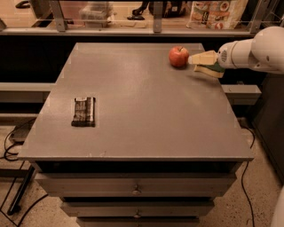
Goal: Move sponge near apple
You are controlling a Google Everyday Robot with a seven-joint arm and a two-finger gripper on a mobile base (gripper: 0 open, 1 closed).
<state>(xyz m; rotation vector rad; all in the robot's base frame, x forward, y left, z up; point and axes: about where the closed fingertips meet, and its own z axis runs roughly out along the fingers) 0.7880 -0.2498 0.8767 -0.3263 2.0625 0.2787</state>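
Note:
The red apple (178, 56) sits at the far right of the grey table (142, 111). My gripper (200, 64) reaches in from the right edge, its tips just right of the apple. Its pale fingers (202, 58) are open at the sponge (216, 68), of which only a strip of dark green shows between them. The sponge lies on the table, close beside the apple but not touching it.
A dark flat rectangular packet (83, 111) lies at the left of the table. A shelf rail with bags and containers (213, 13) runs behind the table. Drawers (135, 190) are below the front edge, and cables (13, 142) lie on the floor at left.

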